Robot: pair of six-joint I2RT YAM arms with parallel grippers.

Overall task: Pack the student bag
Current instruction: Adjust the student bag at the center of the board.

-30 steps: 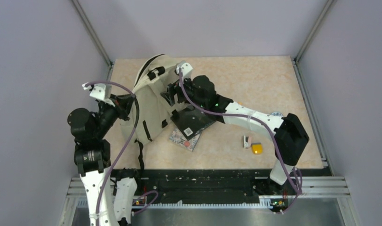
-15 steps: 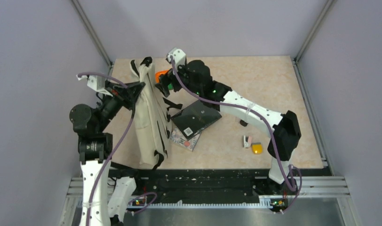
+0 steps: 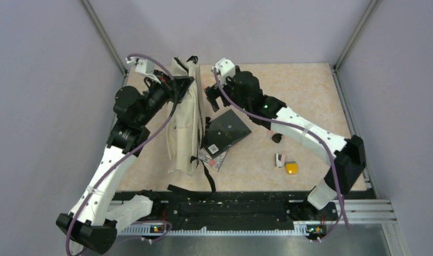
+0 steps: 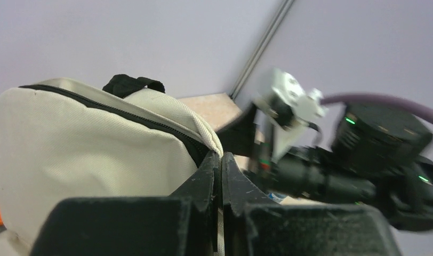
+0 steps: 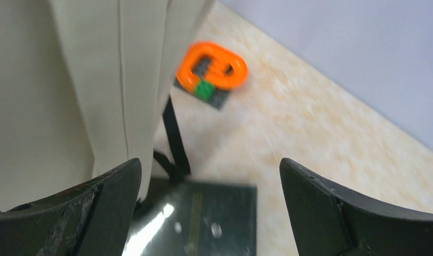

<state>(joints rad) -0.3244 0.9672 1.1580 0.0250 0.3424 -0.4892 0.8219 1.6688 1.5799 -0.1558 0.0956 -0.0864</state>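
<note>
The student bag, beige with black straps and zipper lines, hangs upright from its top edge. My left gripper is shut on the fabric beside the zipper; in the left wrist view the closed left gripper pinches the bag's rim. My right gripper stands wide open just right of the bag, holding nothing. In the right wrist view the open right gripper hovers over a black book, with the bag's side at its left finger.
The black book lies on a patterned book right of the bag. An orange and green object lies on the table behind. A small black item, a white-red item and a yellow one lie further right.
The left arm has raised the bag and carried it toward the back, so it now hangs upright. The right gripper has opened wider and come away from the bag to its right.
</note>
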